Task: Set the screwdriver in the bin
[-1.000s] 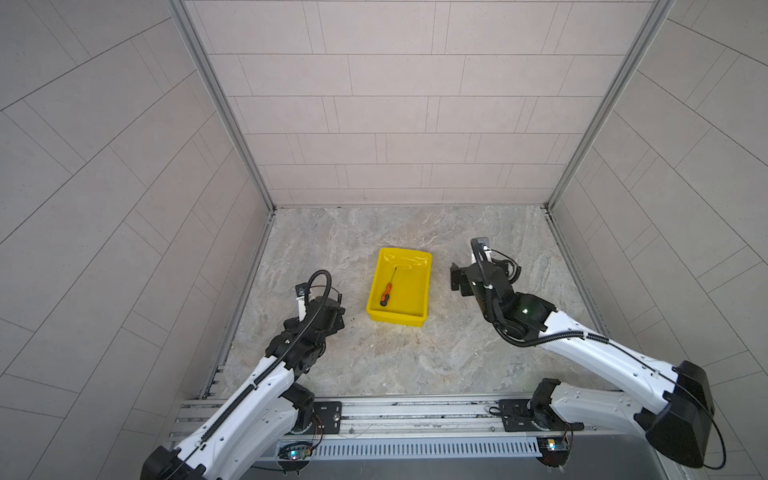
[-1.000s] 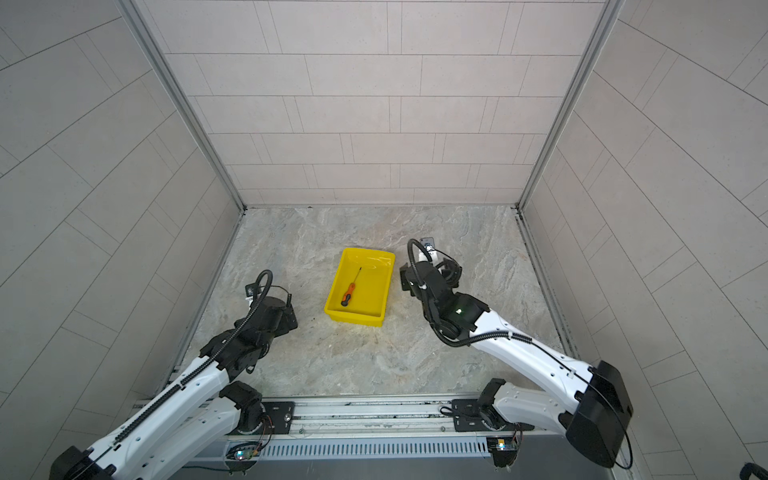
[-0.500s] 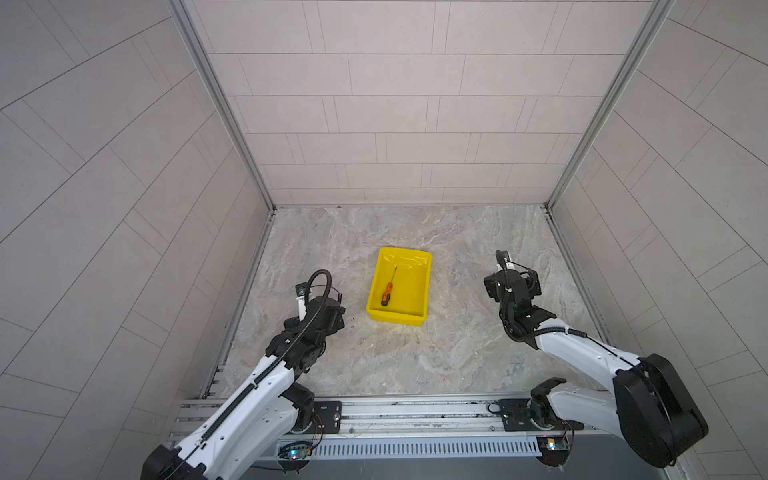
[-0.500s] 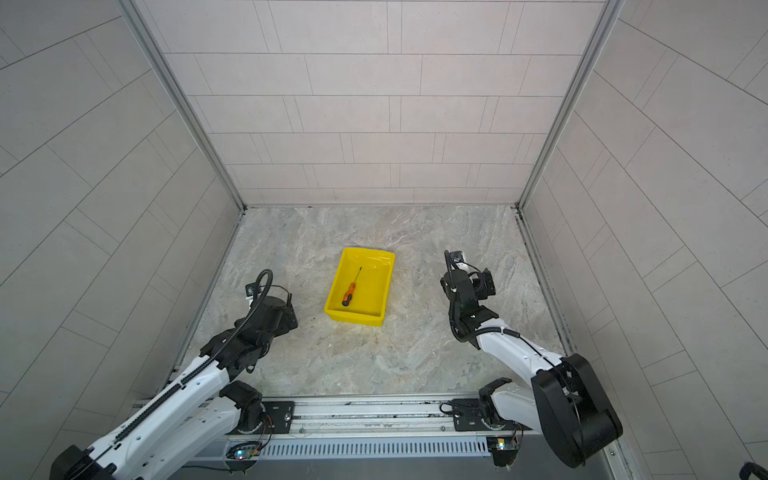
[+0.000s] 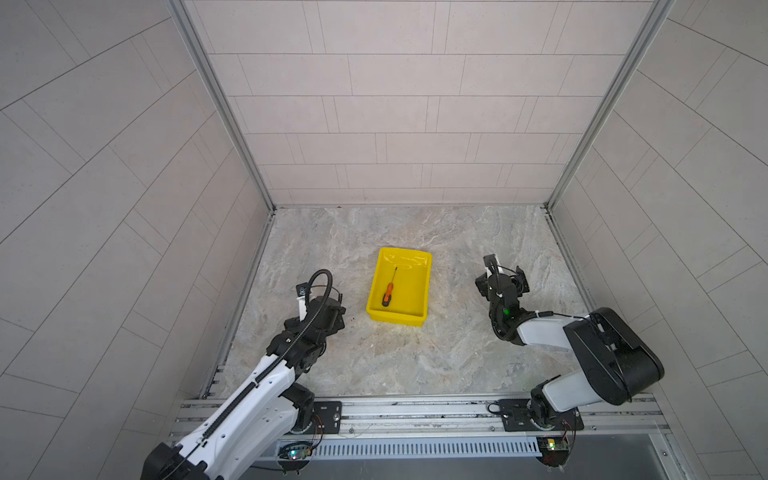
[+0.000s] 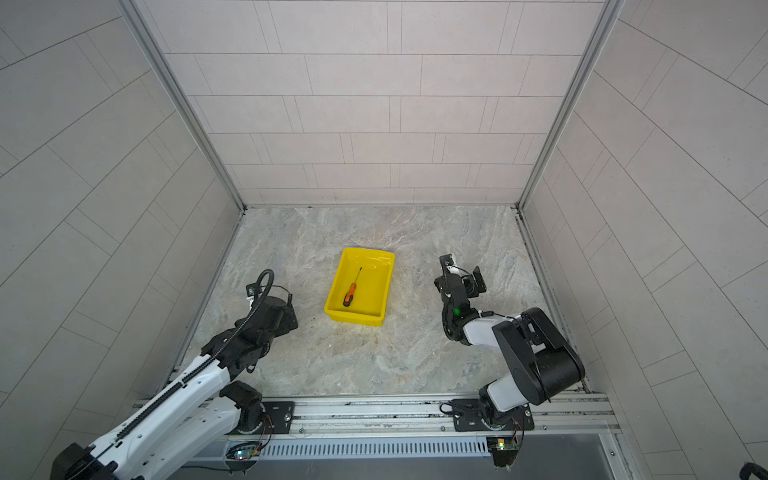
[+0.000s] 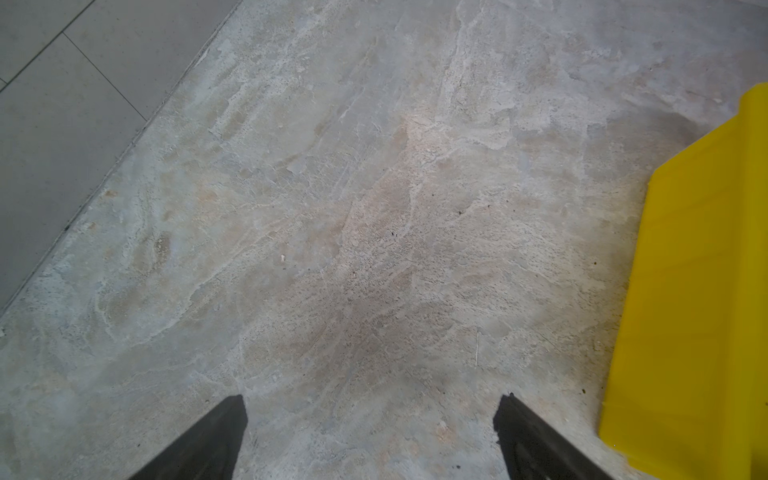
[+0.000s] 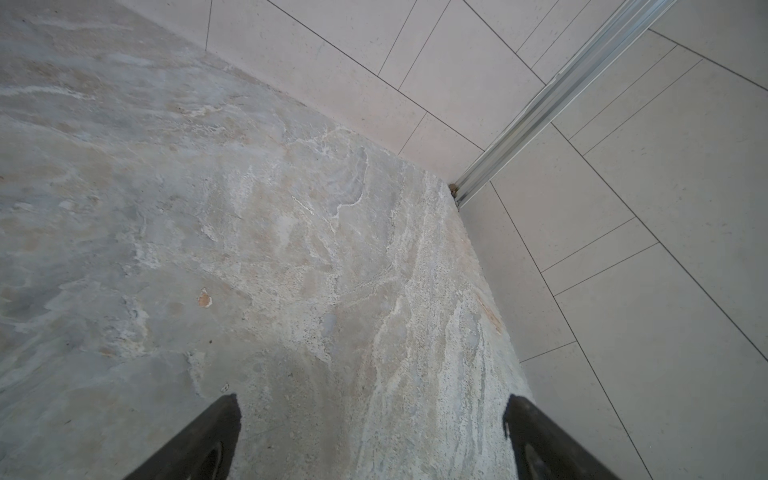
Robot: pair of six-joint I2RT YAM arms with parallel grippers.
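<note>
Between my left jaws and my right jaws, on the counter, sat the bin, nearer the left pair. Inside it lay the screwdriver, flat on the bin's floor, on the side closest to my left jaws and touching neither pair. My left jaws stood open and empty, near the bin's outer wall. My right jaws stood wide open too, holding nothing, well apart from the bin, over bare counter.
</note>
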